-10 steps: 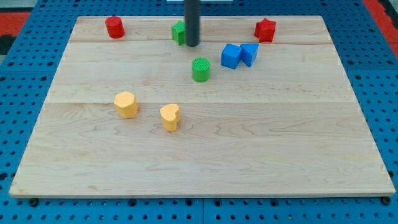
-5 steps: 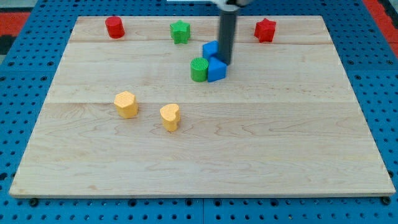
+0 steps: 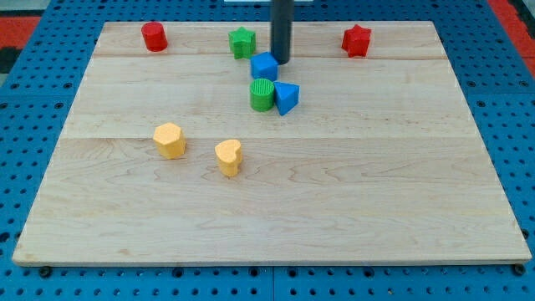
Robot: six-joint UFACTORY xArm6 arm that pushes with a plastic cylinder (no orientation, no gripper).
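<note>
You are looking at a pale wooden board [image 3: 267,209] lying on a blue pegboard table [image 3: 33,167]. A dark rod [image 3: 281,25] is coming down from the view's top. My tip [image 3: 281,62] is resting on the board, touching or just beside the upper right of a blue cube [image 3: 264,66]; it is gripping nothing.

Just below the cube, a green cylinder [image 3: 262,95] is sitting against a blue wedge-like block [image 3: 286,98]. A green star [image 3: 242,42] is sitting left of the rod.

A red cylinder [image 3: 154,36] and a red star [image 3: 356,40] are occupying the top corners. Lower left, a yellow hexagon block [image 3: 170,140] and a yellow heart [image 3: 228,156] are standing apart.
</note>
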